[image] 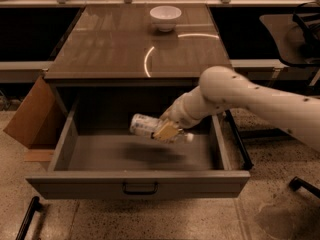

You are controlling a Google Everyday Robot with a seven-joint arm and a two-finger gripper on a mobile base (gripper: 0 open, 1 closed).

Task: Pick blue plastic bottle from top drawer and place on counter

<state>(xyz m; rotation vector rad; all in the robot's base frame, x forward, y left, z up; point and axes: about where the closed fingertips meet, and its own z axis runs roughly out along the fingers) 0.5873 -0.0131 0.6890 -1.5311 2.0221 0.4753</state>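
The blue plastic bottle (pixel 143 125) lies sideways in the air above the floor of the open top drawer (pixel 135 181), with its shadow on the drawer floor below it. My gripper (pixel 167 131) is shut on the bottle near its white-capped right end and holds it inside the drawer's span, below counter height. My white arm comes in from the right. The counter (pixel 115 44) is the glossy brown top behind the drawer, with a curved light reflection.
A white bowl (pixel 165 17) stands at the back of the counter. A brown cardboard box (pixel 31 115) leans against the cabinet's left side. Dark chair parts stand at the right. The drawer's right wall (pixel 220 141) runs just under my arm.
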